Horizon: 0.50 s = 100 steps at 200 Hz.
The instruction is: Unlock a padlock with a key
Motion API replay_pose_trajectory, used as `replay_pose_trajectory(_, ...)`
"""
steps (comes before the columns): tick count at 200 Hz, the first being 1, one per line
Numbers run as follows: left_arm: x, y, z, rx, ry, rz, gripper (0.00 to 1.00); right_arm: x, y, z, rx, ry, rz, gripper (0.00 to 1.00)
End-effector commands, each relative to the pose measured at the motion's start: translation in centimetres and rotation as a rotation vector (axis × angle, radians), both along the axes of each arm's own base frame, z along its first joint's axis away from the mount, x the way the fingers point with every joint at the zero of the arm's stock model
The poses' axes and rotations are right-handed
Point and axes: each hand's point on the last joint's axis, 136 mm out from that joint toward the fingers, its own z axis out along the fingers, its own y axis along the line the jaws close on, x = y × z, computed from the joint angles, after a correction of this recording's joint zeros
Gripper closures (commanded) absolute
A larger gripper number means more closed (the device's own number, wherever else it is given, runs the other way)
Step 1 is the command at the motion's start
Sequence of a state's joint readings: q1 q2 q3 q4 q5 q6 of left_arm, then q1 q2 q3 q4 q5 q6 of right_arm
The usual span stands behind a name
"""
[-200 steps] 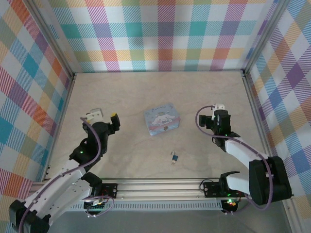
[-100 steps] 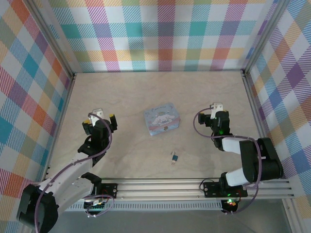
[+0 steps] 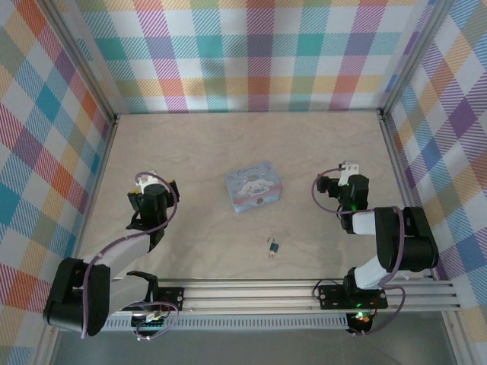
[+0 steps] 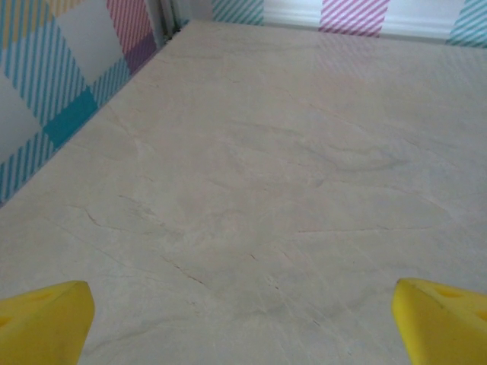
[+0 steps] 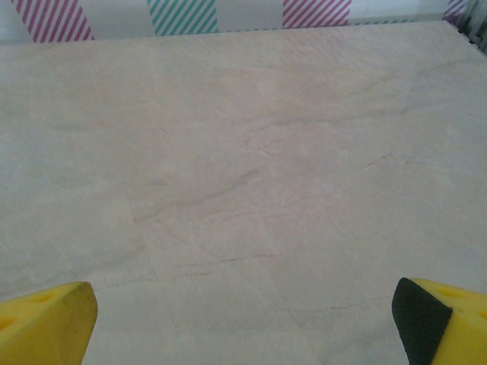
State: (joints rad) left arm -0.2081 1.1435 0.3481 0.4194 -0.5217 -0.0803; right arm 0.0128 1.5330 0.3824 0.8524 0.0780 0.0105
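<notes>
- Top external: I'm watching the left end effector (image 3: 160,180) and right end effector (image 3: 337,173) hanging released, empty.
- The padlock (image 3: 274,245), key (image 3: 269,255) just beside it, is lying on the desk (image 3: 228,137) behind-left of the nearer right end effector.

The walls (image 3: 251,53) wear pastel plaid. The table (image 3: 228,137) is veined beige; the tin (image 3: 255,186) is pale blue and the padlock (image 3: 273,246) a deeper blue.
</notes>
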Motion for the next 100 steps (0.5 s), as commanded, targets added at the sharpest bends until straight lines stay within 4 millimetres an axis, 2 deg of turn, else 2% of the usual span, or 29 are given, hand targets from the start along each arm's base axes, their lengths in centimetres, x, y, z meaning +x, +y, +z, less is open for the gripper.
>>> replay_pose_trajectory(1,1.5,-0.8,0.8,0.002,-0.074,-0.071,0.00,0.5,0.4,0.6,0.033,-0.015,0.022,0.00)
replay_pose_trajectory(21,2.3,-1.4,-0.2,0.004,-0.067,-0.111,0.00,0.4,0.4,0.6,0.033,-0.013,0.022,0.00)
replay_pose_trajectory(68,3.9,-2.6,-0.9,0.002,-0.102,-0.212,0.00,0.5,0.4,0.6,0.033,-0.015,0.023,0.00)
replay_pose_trajectory(100,4.7,-2.3,-3.2,-0.021,-0.099,-0.214,0.00,0.5,0.4,0.6,0.033,-0.015,0.023,0.00)
